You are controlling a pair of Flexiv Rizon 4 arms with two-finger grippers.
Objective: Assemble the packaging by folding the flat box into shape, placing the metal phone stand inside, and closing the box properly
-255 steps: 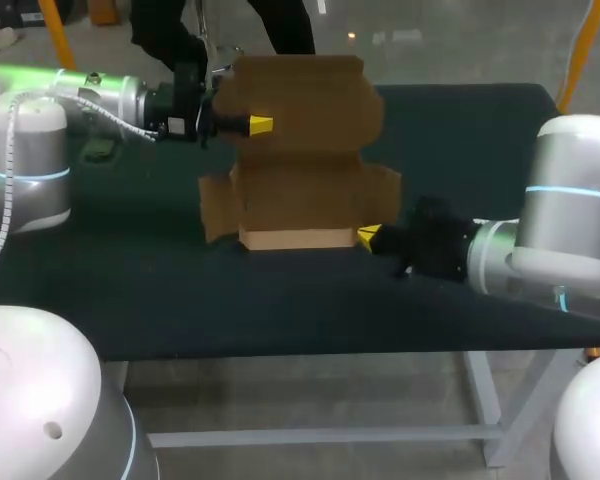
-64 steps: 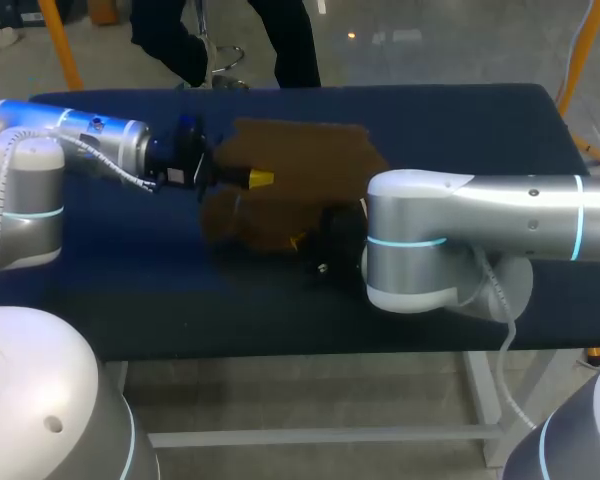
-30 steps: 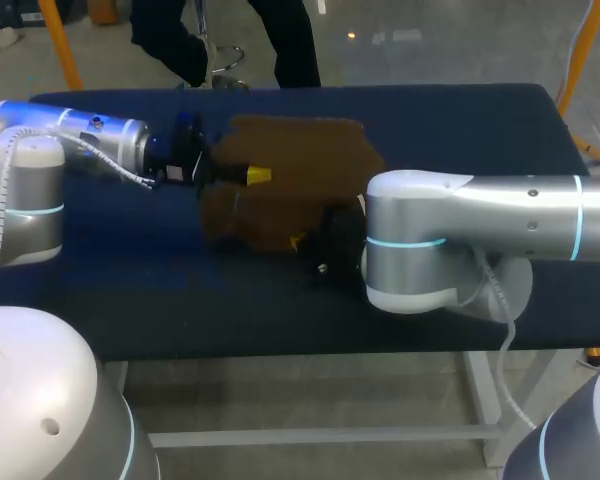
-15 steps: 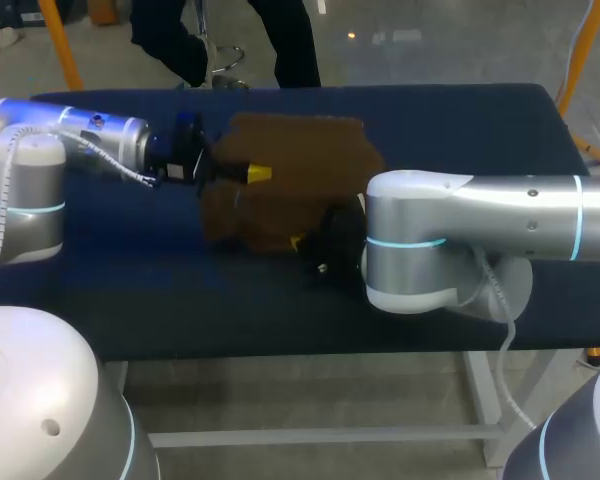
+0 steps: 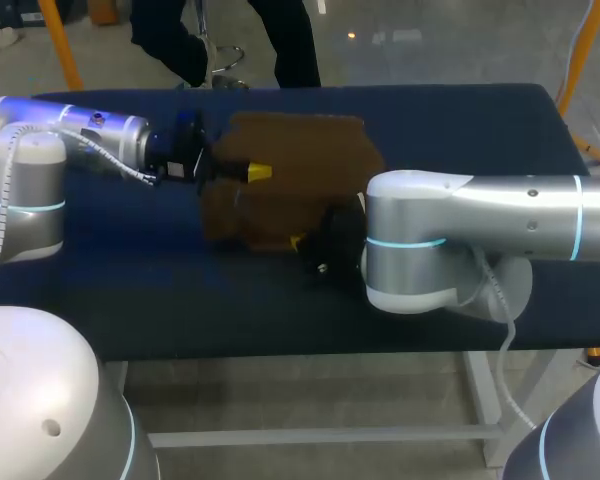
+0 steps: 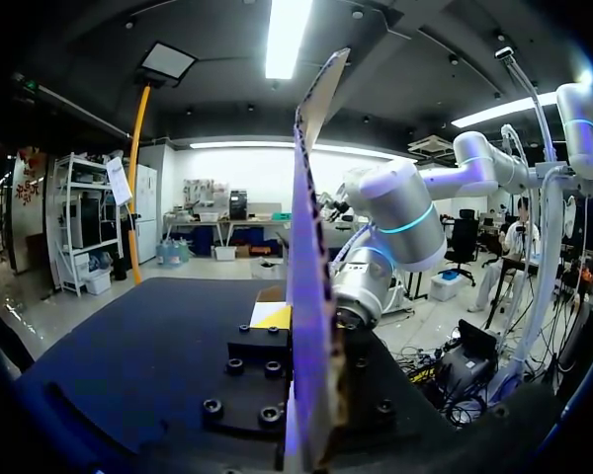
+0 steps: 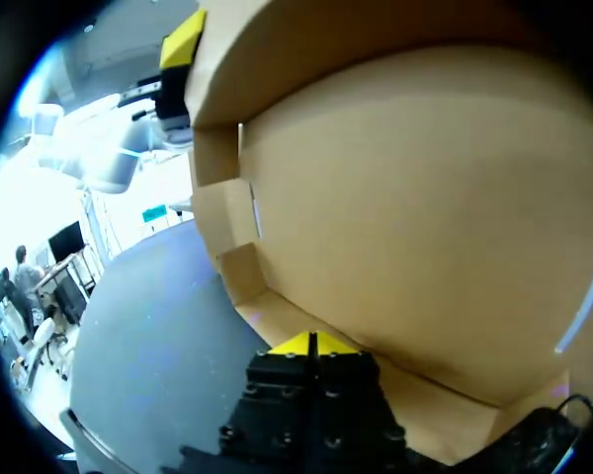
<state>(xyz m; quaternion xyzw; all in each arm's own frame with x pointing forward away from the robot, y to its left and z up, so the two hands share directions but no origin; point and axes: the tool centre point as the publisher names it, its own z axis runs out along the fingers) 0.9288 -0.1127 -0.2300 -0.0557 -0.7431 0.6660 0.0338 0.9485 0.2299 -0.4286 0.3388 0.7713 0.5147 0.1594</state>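
Probably light, stiff across panels yet weak at creases. Sits half-folded on the table (image 5: 460, 130) as a cardboard box (image 5: 290, 195), lid panel (image 5: 300, 140) pinched in the left gripper (image 5: 257, 173), front wall (image 7: 415, 380) pinched by the right gripper (image 7: 311, 344). Better gripped near folds.

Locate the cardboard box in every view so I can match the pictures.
Head view: cardboard box mid-table, between both arms.
Left wrist view: box seen as one upright panel, edge-on in the left gripper.
Right wrist view: box close ahead of the right gripper, filling most of the view.
Shared landmark: the left gripper's yellow fingertip on the box.
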